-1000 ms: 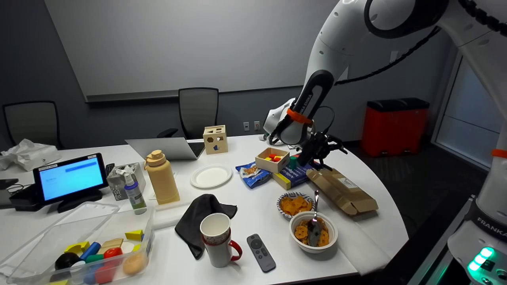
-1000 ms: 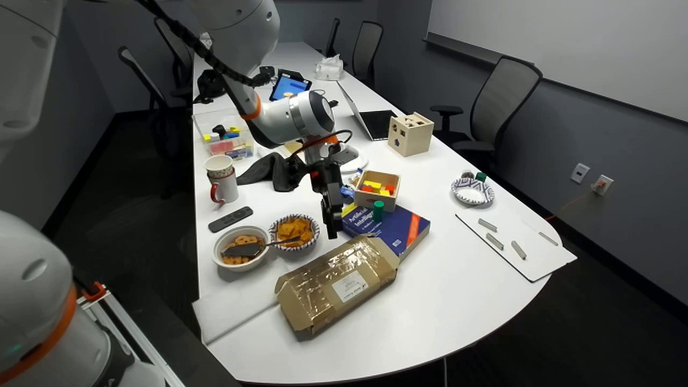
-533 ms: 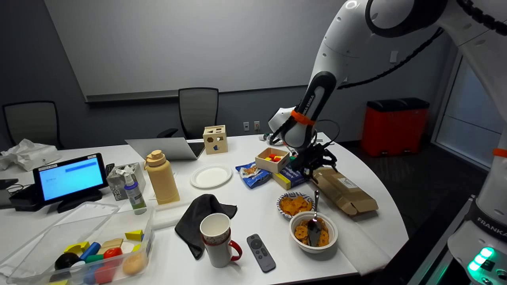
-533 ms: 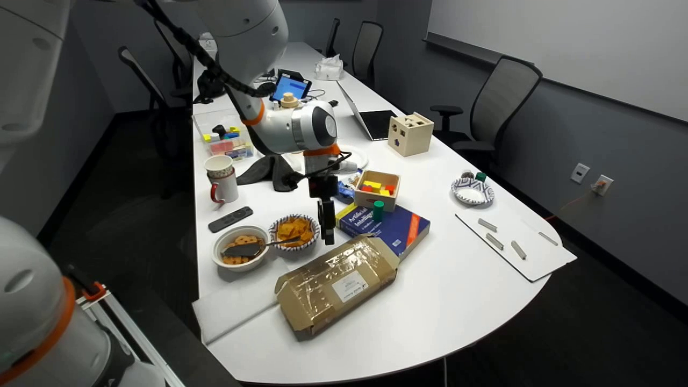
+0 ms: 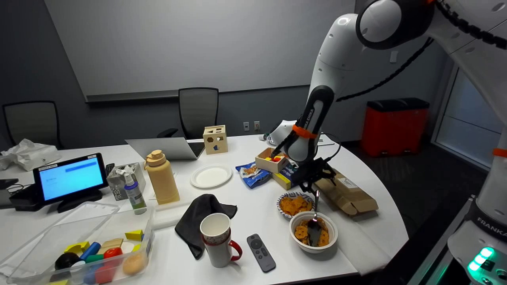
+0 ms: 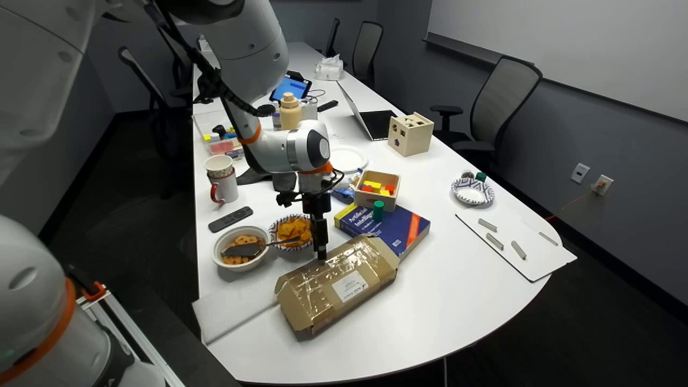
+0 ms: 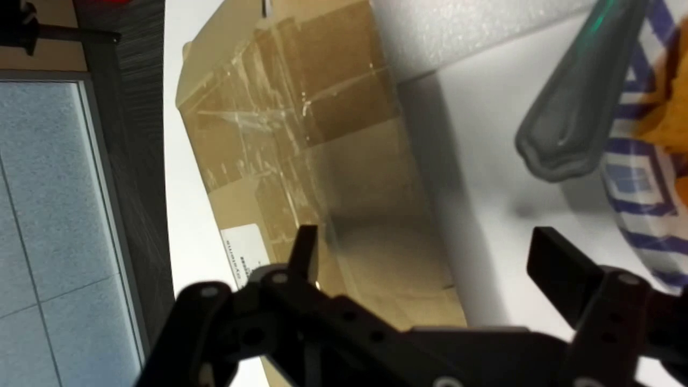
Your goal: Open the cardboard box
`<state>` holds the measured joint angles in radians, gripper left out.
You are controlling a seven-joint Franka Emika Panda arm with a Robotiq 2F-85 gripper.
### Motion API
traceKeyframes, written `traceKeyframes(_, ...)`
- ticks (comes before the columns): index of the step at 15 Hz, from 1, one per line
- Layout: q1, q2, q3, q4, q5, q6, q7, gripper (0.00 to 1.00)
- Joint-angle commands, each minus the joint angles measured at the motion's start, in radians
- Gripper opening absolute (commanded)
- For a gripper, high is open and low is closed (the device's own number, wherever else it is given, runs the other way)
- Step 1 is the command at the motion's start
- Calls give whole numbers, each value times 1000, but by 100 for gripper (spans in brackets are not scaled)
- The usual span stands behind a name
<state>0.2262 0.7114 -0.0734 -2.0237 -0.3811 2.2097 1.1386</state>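
Gripper (image 7: 425, 244): jaws well apart, nothing held. Cardboard box (image 7: 365, 166) lies below it; in the wrist view one jaw overlaps the box top, the opposite falls past its long edge. Contact unclear. Top closed, tape (image 7: 263, 115) across it. Progress, judged: positioning only; grasping and lifting the top remain.

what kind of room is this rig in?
Most likely an office meeting room: a long white table, mesh-backed chairs along it, and a big wall-mounted whiteboard.
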Motion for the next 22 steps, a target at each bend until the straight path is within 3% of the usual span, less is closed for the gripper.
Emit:
traceKeyframes(1, 38, 24, -36, 8, -6, -24, 13, 100)
traceKeyframes(6, 76, 32, -71, 24, -33, -155, 12, 100)
traceKeyframes(13, 86, 5, -66, 49, -87, -353, 13, 100)
traceKeyframes(22, 47, -64, -65, 36, -118, -448, 22, 100)
